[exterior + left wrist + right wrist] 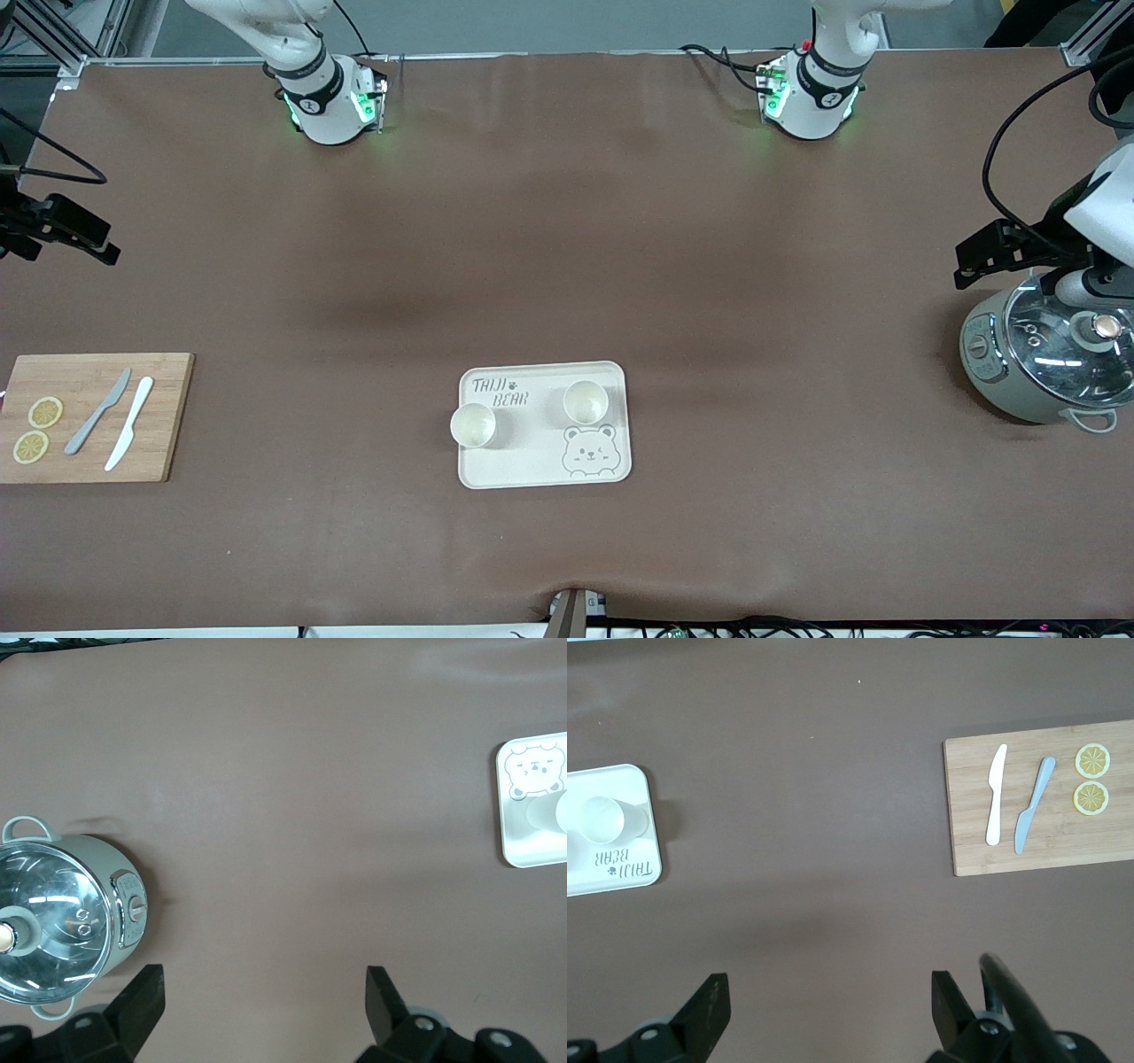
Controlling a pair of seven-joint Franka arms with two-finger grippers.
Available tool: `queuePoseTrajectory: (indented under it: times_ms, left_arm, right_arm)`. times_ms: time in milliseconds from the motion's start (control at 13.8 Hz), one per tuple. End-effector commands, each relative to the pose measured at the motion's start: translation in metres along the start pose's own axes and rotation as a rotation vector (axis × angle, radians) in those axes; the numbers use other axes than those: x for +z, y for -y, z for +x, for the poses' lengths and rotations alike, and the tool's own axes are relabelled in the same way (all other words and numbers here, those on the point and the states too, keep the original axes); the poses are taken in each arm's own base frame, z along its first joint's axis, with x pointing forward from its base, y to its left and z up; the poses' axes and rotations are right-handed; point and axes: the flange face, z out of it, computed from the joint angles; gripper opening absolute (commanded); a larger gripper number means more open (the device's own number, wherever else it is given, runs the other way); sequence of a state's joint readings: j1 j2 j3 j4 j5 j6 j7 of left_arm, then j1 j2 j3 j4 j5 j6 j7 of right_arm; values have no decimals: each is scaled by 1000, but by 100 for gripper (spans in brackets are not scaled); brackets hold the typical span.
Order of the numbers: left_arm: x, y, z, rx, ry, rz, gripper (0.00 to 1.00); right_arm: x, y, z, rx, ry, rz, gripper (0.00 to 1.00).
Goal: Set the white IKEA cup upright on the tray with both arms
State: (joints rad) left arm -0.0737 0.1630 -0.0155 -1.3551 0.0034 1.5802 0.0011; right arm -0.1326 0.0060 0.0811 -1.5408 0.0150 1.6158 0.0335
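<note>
The cream tray (523, 465) with the bear drawing lies in the middle of the table, near the front camera. Two white cups stand upright on it: one (473, 425) at the tray's edge toward the right arm's end, the other (586, 401) beside the lettering. My left gripper (979, 261) hangs open and empty over the table's left-arm end, by a pot. In the left wrist view the gripper (264, 1001) frames bare mat, with the tray (523, 842) far off. My right gripper (84, 237) is open and empty over the right-arm end (830, 1005). The right wrist view shows the tray (620, 870) and a cup (604, 819).
A grey-green pot with a glass lid (1045, 363) stands at the left arm's end, and also shows in the left wrist view (62, 921). A wooden cutting board (168, 425) with two knives and two lemon slices lies at the right arm's end (970, 824).
</note>
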Motion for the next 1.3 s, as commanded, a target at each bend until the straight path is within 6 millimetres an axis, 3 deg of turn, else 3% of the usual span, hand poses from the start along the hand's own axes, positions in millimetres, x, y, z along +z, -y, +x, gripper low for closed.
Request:
queuePoseTrajectory:
  times_ms: [0, 1230]
  left_arm:
    - [-1, 2, -1, -15, -11, -3, 100]
    - [0, 9, 5, -26, -39, 7, 100]
  right_arm:
    - [-5, 0, 0, -10, 2, -1, 100]
    - [-5, 1, 0, -15, 3, -10, 100]
